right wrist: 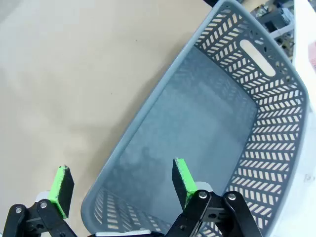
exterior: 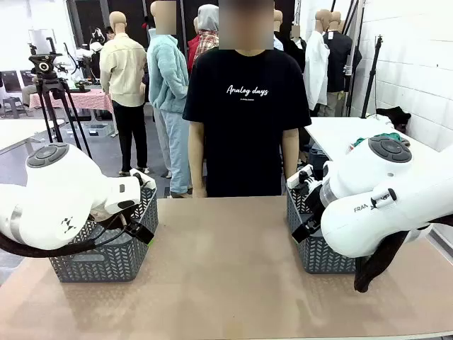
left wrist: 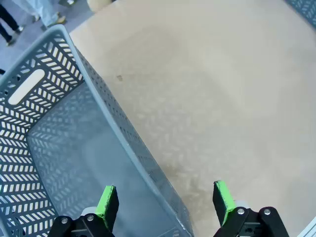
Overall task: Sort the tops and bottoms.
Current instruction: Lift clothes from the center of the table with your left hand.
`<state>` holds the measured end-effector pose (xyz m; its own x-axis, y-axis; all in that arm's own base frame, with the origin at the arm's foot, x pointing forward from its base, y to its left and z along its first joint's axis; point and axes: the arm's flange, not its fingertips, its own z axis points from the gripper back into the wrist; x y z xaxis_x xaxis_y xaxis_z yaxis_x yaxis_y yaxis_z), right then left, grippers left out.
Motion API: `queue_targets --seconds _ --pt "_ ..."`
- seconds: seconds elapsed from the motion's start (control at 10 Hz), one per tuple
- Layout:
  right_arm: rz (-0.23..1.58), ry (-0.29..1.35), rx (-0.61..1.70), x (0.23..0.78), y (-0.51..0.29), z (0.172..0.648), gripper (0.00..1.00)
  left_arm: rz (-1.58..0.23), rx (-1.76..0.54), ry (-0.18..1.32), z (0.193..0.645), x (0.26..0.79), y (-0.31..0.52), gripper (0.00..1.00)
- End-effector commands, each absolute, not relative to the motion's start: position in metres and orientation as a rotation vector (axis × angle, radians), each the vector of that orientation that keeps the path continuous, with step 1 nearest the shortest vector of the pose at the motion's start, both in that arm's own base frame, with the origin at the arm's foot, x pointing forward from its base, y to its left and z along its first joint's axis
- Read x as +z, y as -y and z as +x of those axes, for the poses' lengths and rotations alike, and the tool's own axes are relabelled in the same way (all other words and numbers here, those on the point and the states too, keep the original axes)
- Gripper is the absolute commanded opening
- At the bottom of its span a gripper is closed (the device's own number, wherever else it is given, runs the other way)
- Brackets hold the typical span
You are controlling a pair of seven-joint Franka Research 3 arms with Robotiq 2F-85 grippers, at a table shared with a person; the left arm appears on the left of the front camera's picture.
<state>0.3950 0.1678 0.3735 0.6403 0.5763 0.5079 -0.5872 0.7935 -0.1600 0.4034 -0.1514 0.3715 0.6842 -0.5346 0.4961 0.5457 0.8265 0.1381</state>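
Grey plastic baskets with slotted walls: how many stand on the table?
2. One grey slotted plastic basket stands at the table's left, beneath the left arm; the other at its right, partly behind the right arm.

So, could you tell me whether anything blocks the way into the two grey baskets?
Nothing visible does. The left basket and the right basket are open-topped with bare floors. The left gripper and the right gripper, both open, each hang above their basket's table-side rim.
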Motion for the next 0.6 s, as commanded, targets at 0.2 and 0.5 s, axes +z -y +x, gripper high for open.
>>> queue_targets --seconds 0.2,0.5 --pt "0.020 0.572 0.663 0.3735 -0.1679 0.3950 1.00 -0.021 -0.605 0.549 0.4034 0.3715 0.1514 1.00" --pt "0.020 0.572 0.663 0.3735 -0.1679 0.3950 1.00 -0.021 -0.605 0.549 0.4034 0.3715 0.1514 1.00"
